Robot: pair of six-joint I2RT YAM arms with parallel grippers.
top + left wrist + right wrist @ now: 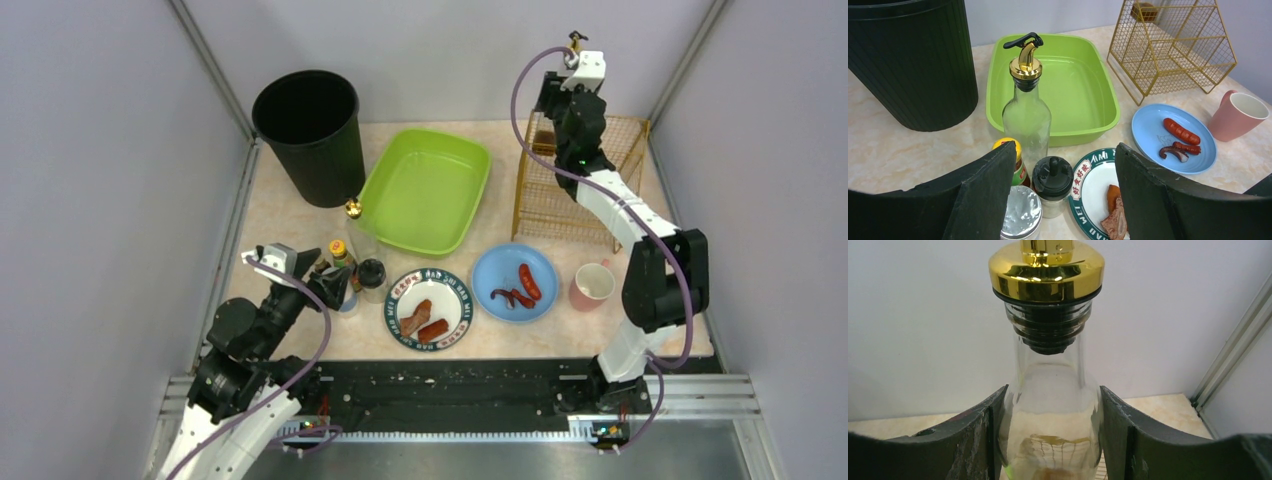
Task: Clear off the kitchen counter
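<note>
Pale marbled stone, smooth and flat, forms the kitchen counter (pixel 285 225), spreading beneath and ahead of both hands. The right gripper (pixel 1050 407) is clamped on a clear glass bottle (pixel 1048 375) with a shiny gold cap, its pads on the rounded shoulder, and the wire rack (pixel 590 190) is just below it. Slick curved glass in a two-point pinch could slip or swing, and the oily dregs might run if it tips.

The left gripper (pixel 1065 150) stands apart, with a tight cluster below and just ahead of its fingers. A foil-lidded jar (pixel 1021 216) is nearest, then a black-capped shaker (pixel 1052 177), a yellow-capped bottle (pixel 1008 145) by the left finger, and a tall bottle (pixel 1026 115) beyond. Closing here would catch only air.
</note>
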